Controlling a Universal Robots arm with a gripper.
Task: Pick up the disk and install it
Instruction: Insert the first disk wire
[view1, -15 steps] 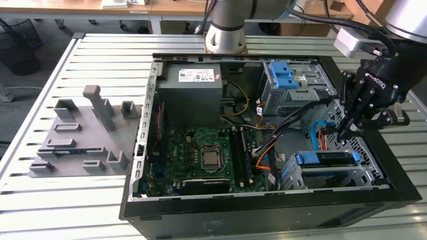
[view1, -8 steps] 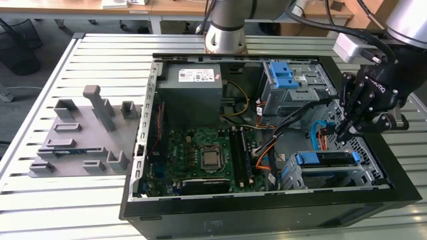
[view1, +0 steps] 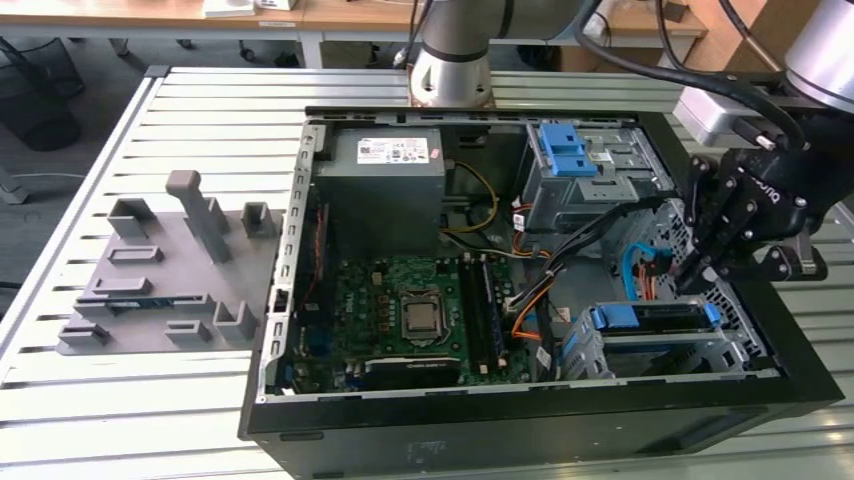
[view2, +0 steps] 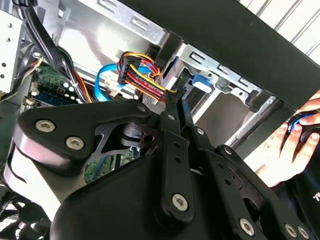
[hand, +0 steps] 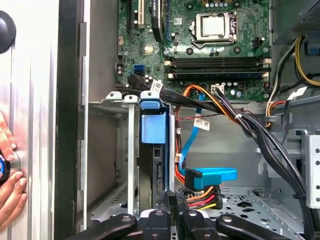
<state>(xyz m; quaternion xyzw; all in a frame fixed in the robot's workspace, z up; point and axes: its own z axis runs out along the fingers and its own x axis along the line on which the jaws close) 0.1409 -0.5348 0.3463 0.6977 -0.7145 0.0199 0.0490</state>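
The disk, with its blue bracket, sits slotted in the metal cage at the case's front corner on the exterior view's right. Its blue bracket handle shows end-on in the first wrist view, and a blue tab of the disk shows past the fingers in the second wrist view. My gripper hangs just above the disk's right end, fingers shut together with nothing between them. In the second wrist view the gripper points at a bundle of red, yellow and black power wires.
The open black computer case lies on a slatted metal table. Inside are the motherboard, a grey power supply and an upper drive cage with blue tabs. A grey fixture plate lies at the left. A person's hand rests beside the case.
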